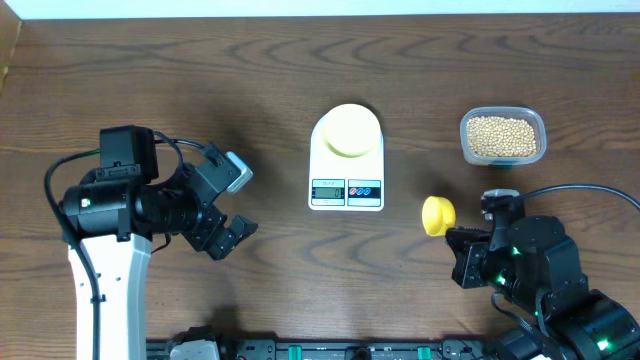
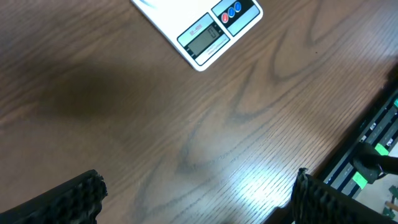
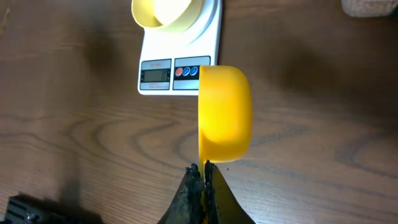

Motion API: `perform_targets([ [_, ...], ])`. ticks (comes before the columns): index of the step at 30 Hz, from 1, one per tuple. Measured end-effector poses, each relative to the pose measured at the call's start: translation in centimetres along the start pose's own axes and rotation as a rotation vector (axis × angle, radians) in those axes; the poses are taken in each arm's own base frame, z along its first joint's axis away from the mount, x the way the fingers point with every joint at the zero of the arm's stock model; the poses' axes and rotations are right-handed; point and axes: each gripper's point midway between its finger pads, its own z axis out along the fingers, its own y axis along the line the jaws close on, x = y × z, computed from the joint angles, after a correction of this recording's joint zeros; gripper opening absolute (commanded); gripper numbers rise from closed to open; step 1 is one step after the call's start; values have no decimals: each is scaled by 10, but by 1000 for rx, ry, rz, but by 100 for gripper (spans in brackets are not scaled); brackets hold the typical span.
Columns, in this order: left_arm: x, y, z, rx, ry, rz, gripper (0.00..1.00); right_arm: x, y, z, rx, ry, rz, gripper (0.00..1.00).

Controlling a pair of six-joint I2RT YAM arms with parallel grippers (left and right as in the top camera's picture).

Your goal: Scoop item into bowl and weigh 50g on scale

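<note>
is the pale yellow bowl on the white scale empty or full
Empty: the pale yellow bowl on the white scale shows only its bare inside.

One scale [image 1: 346, 192], one bowl [image 1: 350, 130], one yellow scoop [image 1: 437, 215], and one tub [image 1: 464, 136] holding many beans [image 1: 502, 137].

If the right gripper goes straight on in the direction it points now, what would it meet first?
Probably the scale, at its front edge: the yellow scoop held by the right gripper would touch it first. Depth is unclear, so it might pass above.
</note>
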Motion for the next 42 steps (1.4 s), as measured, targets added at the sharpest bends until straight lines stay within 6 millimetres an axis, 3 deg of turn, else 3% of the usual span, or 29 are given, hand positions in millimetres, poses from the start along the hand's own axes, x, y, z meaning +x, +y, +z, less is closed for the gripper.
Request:
perform_targets([
  [42,2,-2,4,18,-2,55,98,0,0,0,-1,-2,0,1],
])
